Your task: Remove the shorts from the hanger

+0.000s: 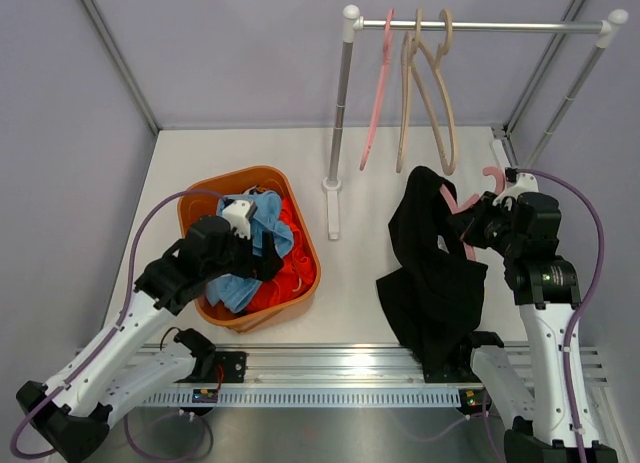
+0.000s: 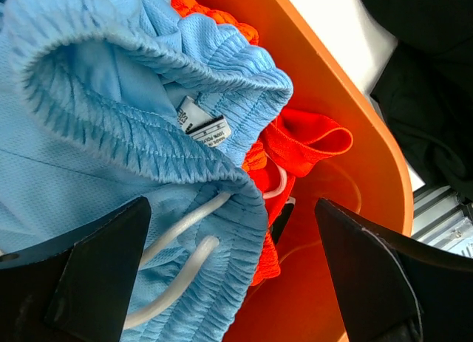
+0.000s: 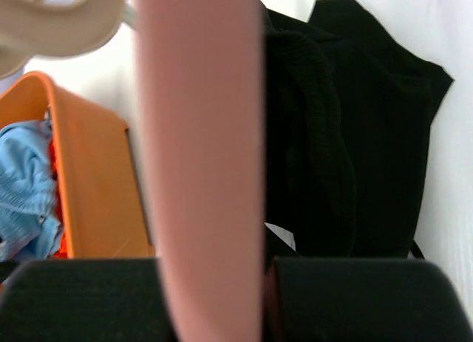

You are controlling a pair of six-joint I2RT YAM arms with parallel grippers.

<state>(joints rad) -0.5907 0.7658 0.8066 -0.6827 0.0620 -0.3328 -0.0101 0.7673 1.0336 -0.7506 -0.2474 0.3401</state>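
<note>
pink hanger (image 3: 199, 157) sits pinched tight between the fingers of the right gripper (image 3: 214, 294), with the black shorts (image 1: 430, 283) draped from it down to the table at about 4 o'clock, apparently not yet free. left gripper (image 2: 236, 283) hovers with fingers spread wide, holding nothing, over the light blue shorts (image 2: 111, 135) and bright orange shorts (image 2: 303, 146) lying in the orange basket (image 2: 355, 157) at 8 o'clock. by my judgement at least two pairs are done and the black pair is left to slip off.

— Basket (image 1: 250, 172)?
— Plain orange. Inside, light blue shorts (image 2: 89, 157) with a white drawstring (image 2: 185, 227), and bright orange shorts (image 1: 292, 258).
— And on the white table (image 1: 352, 278)?
— Black shorts (image 1: 430, 273), solid, no pattern. With them, a pale pink hanger (image 3: 199, 135).
— Up on the rail?
— A pink rail hanger (image 1: 378, 93), then beige hangers (image 1: 404, 113).
</note>
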